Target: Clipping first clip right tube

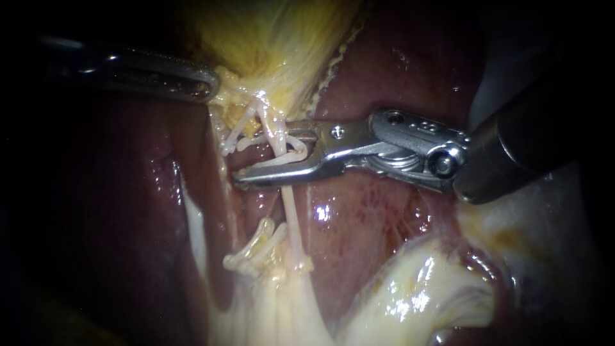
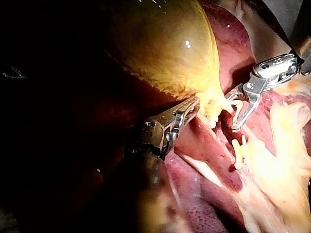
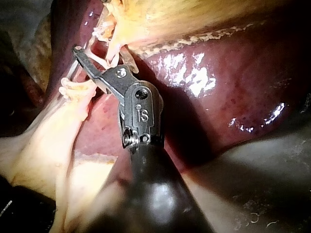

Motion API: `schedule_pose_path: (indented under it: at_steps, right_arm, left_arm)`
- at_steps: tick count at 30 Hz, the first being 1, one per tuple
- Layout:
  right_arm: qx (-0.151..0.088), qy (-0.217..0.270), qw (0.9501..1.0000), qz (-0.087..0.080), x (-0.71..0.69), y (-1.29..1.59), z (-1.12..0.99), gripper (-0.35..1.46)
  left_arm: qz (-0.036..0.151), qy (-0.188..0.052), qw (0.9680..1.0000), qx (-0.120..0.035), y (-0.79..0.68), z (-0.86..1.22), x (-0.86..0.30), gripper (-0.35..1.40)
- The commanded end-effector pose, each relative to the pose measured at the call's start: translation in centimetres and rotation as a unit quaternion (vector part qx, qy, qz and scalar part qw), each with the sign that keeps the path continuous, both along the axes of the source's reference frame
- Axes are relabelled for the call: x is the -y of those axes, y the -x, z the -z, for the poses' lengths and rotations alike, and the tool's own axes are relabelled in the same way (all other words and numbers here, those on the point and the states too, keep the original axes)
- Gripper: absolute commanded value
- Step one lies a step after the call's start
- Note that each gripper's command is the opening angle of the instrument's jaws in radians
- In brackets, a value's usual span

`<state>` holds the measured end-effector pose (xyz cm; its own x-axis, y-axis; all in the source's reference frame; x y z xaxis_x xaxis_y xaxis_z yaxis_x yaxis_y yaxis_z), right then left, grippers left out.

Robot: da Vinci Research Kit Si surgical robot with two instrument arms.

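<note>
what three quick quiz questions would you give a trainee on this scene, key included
1. True or false: the end effector of the right instrument carries a white clip around a tube.
2. What does the left instrument hold? A) liver B) gallbladder C) a clip
3. Short answer: from which side of the endoscope view does the clip-carrying instrument come in?
Key: 1 true; 2 B; 3 right

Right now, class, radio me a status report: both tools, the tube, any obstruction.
Left tool shut on gallbladder. Right tool holds clip, jaws astride tube, clip not yet closed. Lower down, other clips, clear.
</note>
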<state>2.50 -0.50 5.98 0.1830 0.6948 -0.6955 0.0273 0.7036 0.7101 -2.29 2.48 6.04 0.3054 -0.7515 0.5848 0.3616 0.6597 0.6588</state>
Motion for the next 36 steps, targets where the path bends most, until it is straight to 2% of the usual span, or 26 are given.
schedule_pose_path:
  at_steps: [1, 5, 9, 13, 21, 24, 30, 36]
  right_arm:
    - [0.000, 0.000, 1.0000, 0.000, 0.00, 0.00, 0.00, 0.50]
    - [0.000, 0.001, 1.0000, 0.001, 0.04, 0.02, 0.00, 0.50]
    - [-0.002, 0.003, 1.0000, 0.004, 0.15, 0.05, 0.03, 0.50]
    - [-0.007, 0.008, 0.9998, 0.015, 0.32, 0.07, 0.09, 0.50]
    - [-0.004, -0.026, 0.9992, 0.031, 0.66, 0.14, 0.16, 0.49]
    - [-0.001, -0.045, 0.9984, 0.036, 0.75, 0.19, 0.18, 0.48]
    - [-0.005, -0.063, 0.9961, 0.061, 0.93, 0.24, 0.18, 0.47]
    - [-0.005, -0.070, 0.9950, 0.072, 1.11, 0.22, 0.17, 0.47]
  left_arm:
    - [0.000, 0.000, 1.0000, 0.000, 0.00, 0.00, 0.00, -0.35]
    - [0.000, 0.000, 1.0000, 0.000, 0.00, 0.00, 0.00, -0.35]
    - [0.000, 0.000, 1.0000, 0.000, 0.00, 0.00, 0.00, -0.35]
    - [0.000, 0.000, 1.0000, 0.000, 0.00, 0.00, 0.00, -0.35]
    - [0.000, 0.000, 1.0000, 0.000, 0.00, 0.00, 0.01, -0.35]
    - [0.000, 0.000, 1.0000, 0.000, 0.00, 0.00, 0.01, -0.35]
    - [0.000, 0.000, 1.0000, 0.000, 0.00, 0.00, 0.01, -0.35]
    - [0.000, 0.001, 1.0000, 0.000, -0.01, 0.00, 0.01, -0.35]
